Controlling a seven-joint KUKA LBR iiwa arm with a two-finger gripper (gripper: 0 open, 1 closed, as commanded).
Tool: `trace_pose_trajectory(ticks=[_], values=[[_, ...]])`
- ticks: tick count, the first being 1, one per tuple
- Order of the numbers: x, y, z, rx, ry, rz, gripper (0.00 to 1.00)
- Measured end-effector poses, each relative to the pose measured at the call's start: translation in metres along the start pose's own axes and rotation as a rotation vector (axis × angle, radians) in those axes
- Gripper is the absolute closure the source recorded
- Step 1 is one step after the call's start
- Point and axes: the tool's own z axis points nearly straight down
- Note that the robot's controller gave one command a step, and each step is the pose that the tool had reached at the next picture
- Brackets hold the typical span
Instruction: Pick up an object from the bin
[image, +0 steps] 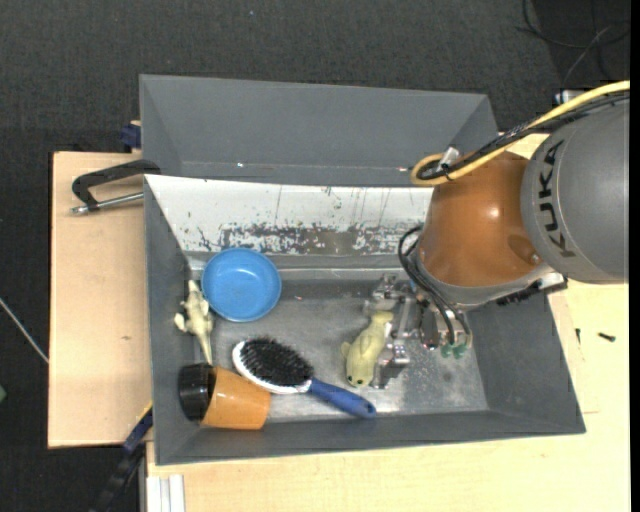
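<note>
Hovering low over the right of the grey metal bin (300, 130), the jaws sit just beside a pale yellow rubbery toy figure (364, 352). It lies to their left, long axis near-to-far. Jaws apart or together? Cannot tell.

Bin (445, 388) floor bare from centre to 12 o'clock, and in 4 o'clock corner | 9–10 o'clock: pale toy figure (195, 318), blue bowl (240, 284) | 6–8 o'clock: hairbrush (285, 370), orange cup (225, 398) | just off centre, 4 o'clock: yellow toy (363, 352)
</note>
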Motion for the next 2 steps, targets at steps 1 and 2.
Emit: trace_pose_trajectory(ticks=[1, 2], values=[[-0.0264, -0.0199, 0.0845, 0.004, -0.013, -0.471, 0.00], [-0.0291, -0.0185, 0.0824, 0.004, -0.024, -0.470, 1.00]])
